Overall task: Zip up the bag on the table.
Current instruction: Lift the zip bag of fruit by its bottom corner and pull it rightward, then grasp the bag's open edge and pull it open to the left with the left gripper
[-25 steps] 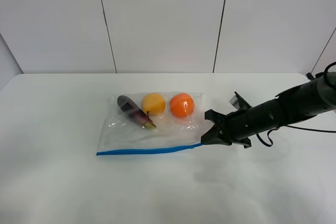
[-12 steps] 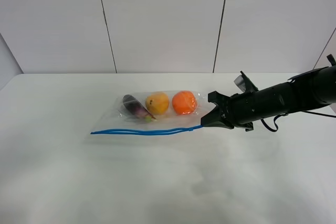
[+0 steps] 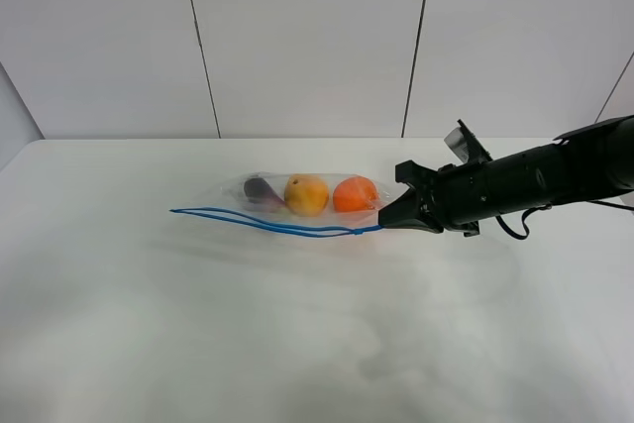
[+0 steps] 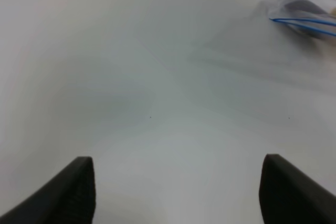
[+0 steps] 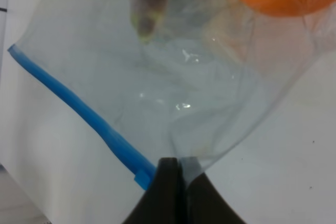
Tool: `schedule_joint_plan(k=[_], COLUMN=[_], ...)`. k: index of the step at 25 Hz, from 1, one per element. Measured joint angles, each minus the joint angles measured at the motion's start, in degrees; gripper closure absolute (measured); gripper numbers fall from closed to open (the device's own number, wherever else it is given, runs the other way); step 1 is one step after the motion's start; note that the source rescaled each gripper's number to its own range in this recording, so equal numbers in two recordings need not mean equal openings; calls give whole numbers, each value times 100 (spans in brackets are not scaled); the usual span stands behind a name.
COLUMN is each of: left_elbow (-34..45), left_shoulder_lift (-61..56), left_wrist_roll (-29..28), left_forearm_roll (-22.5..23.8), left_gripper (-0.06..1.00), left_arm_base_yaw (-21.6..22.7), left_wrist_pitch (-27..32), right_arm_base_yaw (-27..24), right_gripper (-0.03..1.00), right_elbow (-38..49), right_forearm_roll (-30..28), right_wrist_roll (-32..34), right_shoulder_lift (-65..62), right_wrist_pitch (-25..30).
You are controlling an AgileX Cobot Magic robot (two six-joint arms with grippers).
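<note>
The clear bag (image 3: 297, 200) hangs partly lifted over the white table (image 3: 297, 344), its right end raised. Its blue zipper strip (image 3: 277, 226) runs along the near edge, split into two lines that part toward the left. A yellow fruit (image 3: 306, 194), an orange (image 3: 354, 194) and a dark purple piece (image 3: 260, 188) lie inside. My right gripper (image 3: 388, 221) is shut on the bag's corner at the right end of the zipper; in the right wrist view the closed tips (image 5: 178, 169) pinch the plastic beside the blue strip (image 5: 79, 108). My left gripper (image 4: 176, 192) stands open over bare table, far from the bag (image 4: 304, 14).
The right arm (image 3: 525, 180) reaches in from the right edge, low over the table. White wall panels (image 3: 307, 37) stand behind the table's far edge. The left arm does not show in the exterior high view.
My right gripper has risen and drawn back a little with the bag's corner. The bag tipped up from lying flat, and its blue strip now shows as two separated lines.
</note>
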Motion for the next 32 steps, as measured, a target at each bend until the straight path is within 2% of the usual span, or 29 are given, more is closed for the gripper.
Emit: schedule_joint_plan(k=[9,32], left_elbow=[0,0], left_shoulder_lift=[0,0], left_wrist_roll=[0,0], left_forearm_roll=[2,13], left_gripper=[1,1], left_arm_base_yaw=[0,0], left_wrist_pitch=[0,0], right_arm_base_yaw=[0,0], right_gripper=[97,97], right_elbow=[-522,-547], right_forearm_roll=[83,-201], right_wrist_roll=[20,93], right_shoulder_lift=[0,0], right_wrist_pitch=[284,279])
